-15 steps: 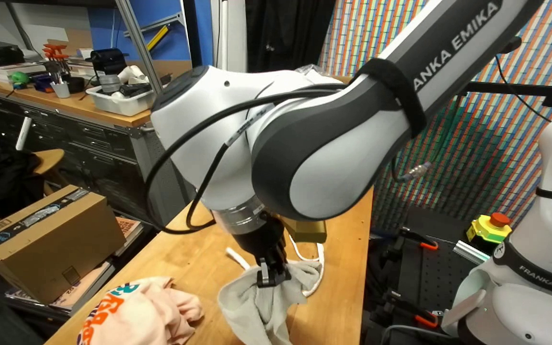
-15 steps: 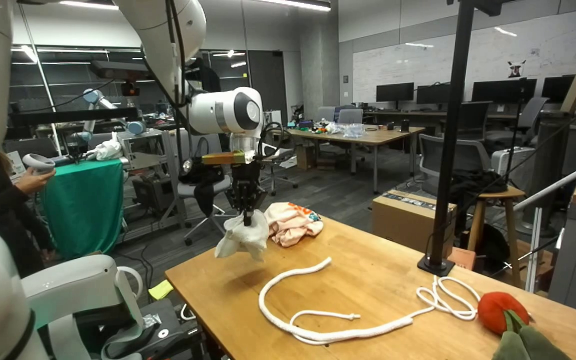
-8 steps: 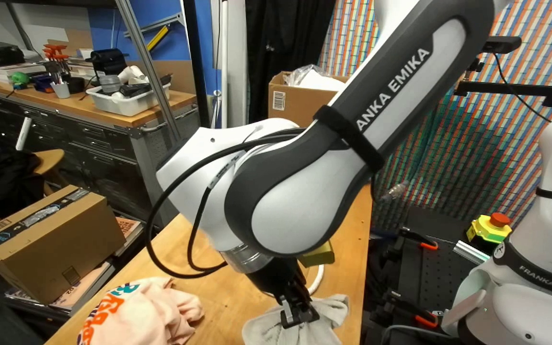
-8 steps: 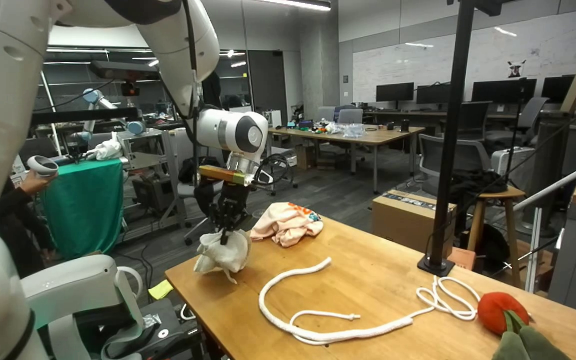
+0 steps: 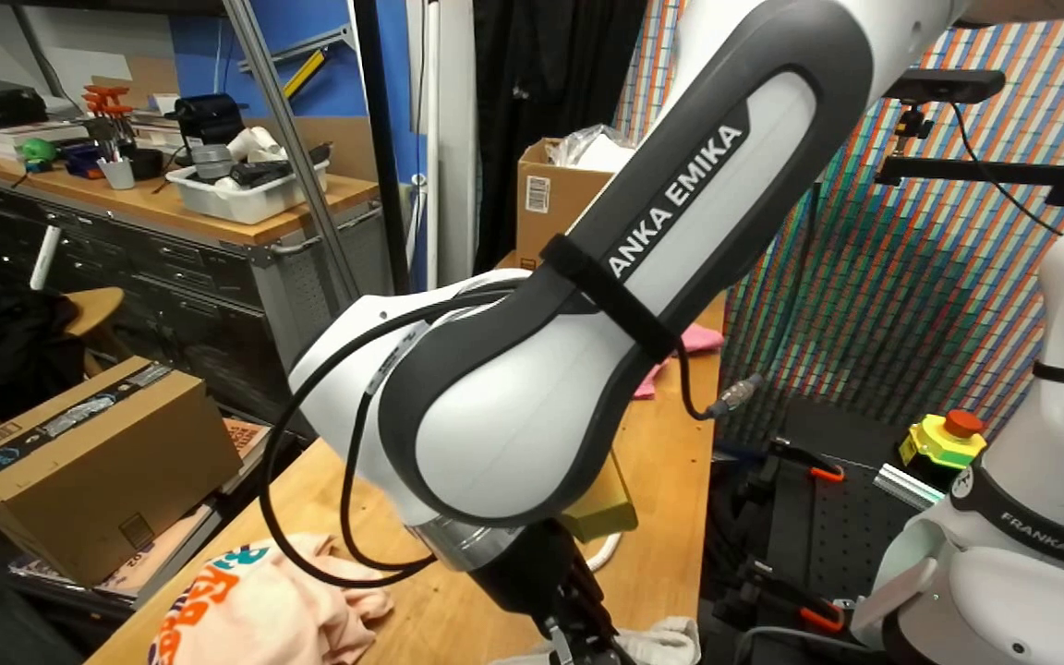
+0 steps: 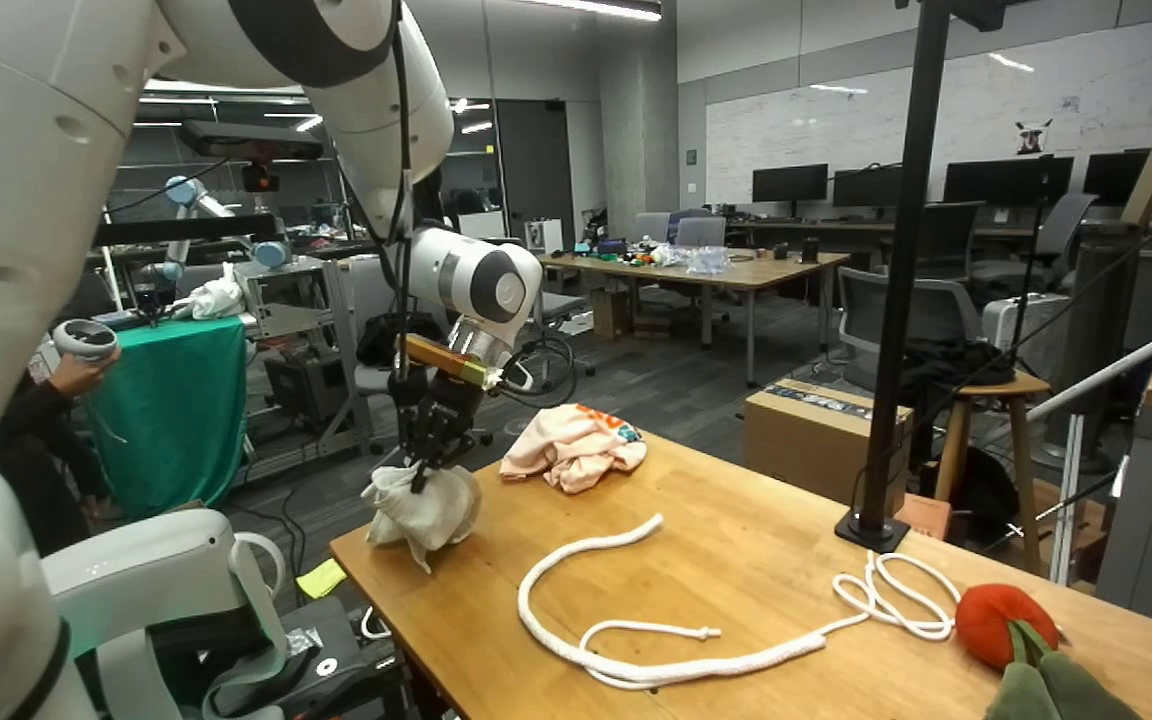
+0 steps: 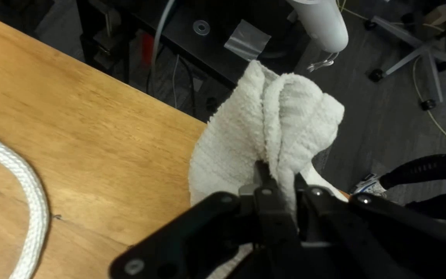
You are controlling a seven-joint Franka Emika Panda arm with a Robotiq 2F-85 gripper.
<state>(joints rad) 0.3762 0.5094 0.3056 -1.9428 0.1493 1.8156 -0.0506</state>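
A greyish-white towel (image 6: 451, 510) hangs bunched from my gripper (image 6: 419, 482) near the table's corner. In the wrist view the gripper (image 7: 279, 176) is shut on a fold of the towel (image 7: 227, 147), which rises between the fingers and spreads out on both sides. Part of it reaches past the table edge, over the dark floor. Whether its lowest tip touches the wood I cannot tell. At the bottom of an exterior view, only the upper part of the towel (image 5: 666, 642) shows, and the fingertips are cut off by the frame.
A crumpled peach cloth (image 6: 576, 450) with coloured lettering lies by the far table edge. White rope (image 6: 726, 664) curves across the wooden table (image 6: 496, 610). Farther along stand a black post (image 6: 891, 400) and a red plush (image 6: 1001, 622) with green leaves. A cardboard box (image 5: 93, 471) sits beyond the table.
The gripper has carried the towel lower and away from the peach cloth, toward the table's corner and near edge. The wrist has tilted more. Peach cloth and rope have stayed put.
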